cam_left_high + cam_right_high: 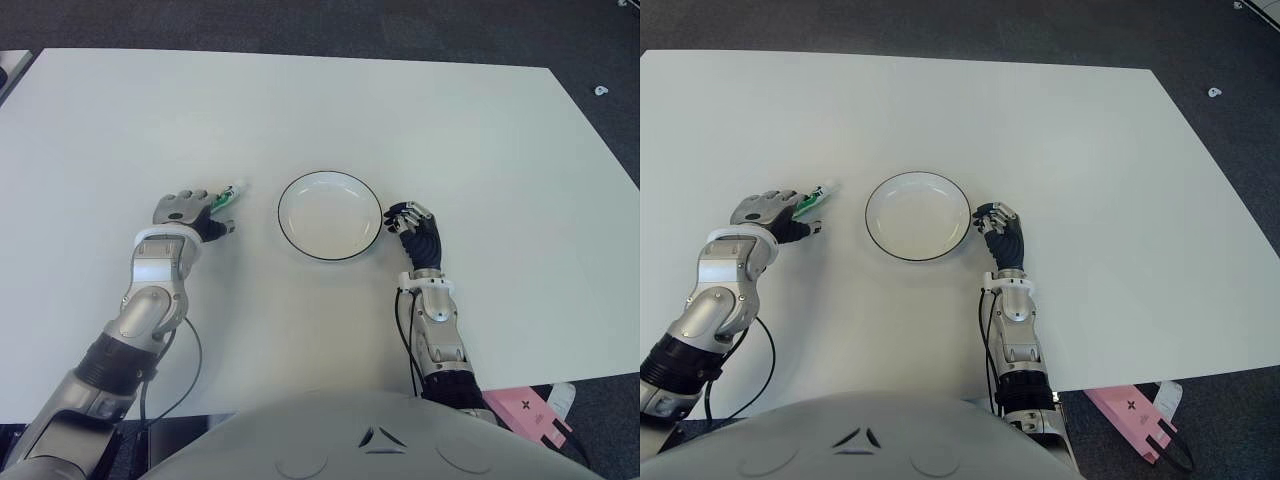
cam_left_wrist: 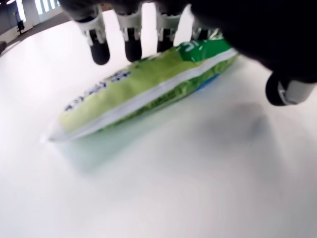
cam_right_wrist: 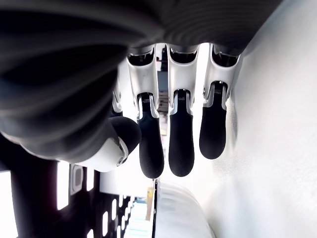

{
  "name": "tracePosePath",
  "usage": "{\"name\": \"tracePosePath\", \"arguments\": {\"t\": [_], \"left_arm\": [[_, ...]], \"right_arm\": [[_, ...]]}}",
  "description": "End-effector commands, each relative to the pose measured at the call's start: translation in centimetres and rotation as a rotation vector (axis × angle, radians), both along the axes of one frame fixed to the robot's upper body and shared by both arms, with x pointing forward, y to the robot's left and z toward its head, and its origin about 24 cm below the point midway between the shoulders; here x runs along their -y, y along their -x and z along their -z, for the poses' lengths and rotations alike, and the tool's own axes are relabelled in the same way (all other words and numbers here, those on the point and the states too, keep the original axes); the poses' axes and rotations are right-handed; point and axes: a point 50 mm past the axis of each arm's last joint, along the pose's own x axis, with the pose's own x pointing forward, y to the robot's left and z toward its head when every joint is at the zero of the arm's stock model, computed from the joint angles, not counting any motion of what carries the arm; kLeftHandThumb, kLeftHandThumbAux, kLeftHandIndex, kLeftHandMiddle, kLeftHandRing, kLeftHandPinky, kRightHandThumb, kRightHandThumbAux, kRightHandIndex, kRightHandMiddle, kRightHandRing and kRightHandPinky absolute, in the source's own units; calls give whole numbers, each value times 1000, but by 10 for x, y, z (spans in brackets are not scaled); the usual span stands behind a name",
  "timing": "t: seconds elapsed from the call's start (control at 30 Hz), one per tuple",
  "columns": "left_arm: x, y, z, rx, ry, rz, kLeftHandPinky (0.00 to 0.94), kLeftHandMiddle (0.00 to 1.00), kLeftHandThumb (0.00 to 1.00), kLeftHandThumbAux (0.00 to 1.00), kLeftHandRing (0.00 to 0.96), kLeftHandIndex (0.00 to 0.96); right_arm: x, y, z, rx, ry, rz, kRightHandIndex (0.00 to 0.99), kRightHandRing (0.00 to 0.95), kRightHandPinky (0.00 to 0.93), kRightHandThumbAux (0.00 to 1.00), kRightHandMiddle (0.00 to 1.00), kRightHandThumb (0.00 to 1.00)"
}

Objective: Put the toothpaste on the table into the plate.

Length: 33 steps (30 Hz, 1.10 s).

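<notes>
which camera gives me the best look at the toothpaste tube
The left wrist view: the toothpaste tube fills it, lying on the table under the left hand's fingers. In both eye views only its end shows past the left hand. The right wrist view shows none of it.

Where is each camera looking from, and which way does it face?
Left eye: on the head, looking down at the table; shows both arms, the left hand over the toothpaste.
Right eye: beside it, same scene; plate, right hand.
Left wrist: looks past its fingers at the toothpaste.
Right wrist: looks along its own fingers toward the plate.
Shared: both eyes show everything.
</notes>
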Motion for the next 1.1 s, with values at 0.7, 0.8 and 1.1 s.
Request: {"name": "tracePosePath", "arguments": {"t": [0.7,0.8,1.1], "left_arm": [[-3,0,38,-18,-10,-46,45,60,357,178,16,0],[-3,0,40,-16,1,-53,39,59,360,178,12,0],[2,4,55,-7,30,-71,72,70,391,191,27,0]], "right_arm": [[2,14,22,-108,-13,13,430,517,519,730,506,707],[1,14,21,-101,-15,14,430,515,516,730,504,708],[3,15,21,-114,-8,24,430,523,530,730,500,710]]}}
